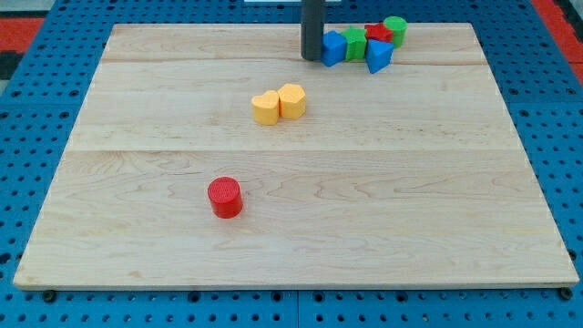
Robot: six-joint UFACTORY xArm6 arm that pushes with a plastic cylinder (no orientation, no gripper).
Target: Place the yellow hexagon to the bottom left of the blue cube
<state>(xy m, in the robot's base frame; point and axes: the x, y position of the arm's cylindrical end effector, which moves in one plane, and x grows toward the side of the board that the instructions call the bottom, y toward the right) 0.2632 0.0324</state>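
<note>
The yellow hexagon point(292, 100) lies above the board's middle, touching a yellow heart-shaped block point(265, 107) on its left. The blue cube point(333, 47) sits near the view's top, at the left end of a cluster of blocks. My tip point(312, 58) is at the view's top, right against the blue cube's left side. It is up and to the right of the yellow hexagon, about a block's width from it.
The cluster at the top holds a green block point(354, 42), a red block point(378, 35), a green cylinder point(395, 29) and a blue triangular block point(379, 56). A red cylinder point(224, 197) stands alone at lower left. The wooden board point(291, 264) rests on a blue pegboard.
</note>
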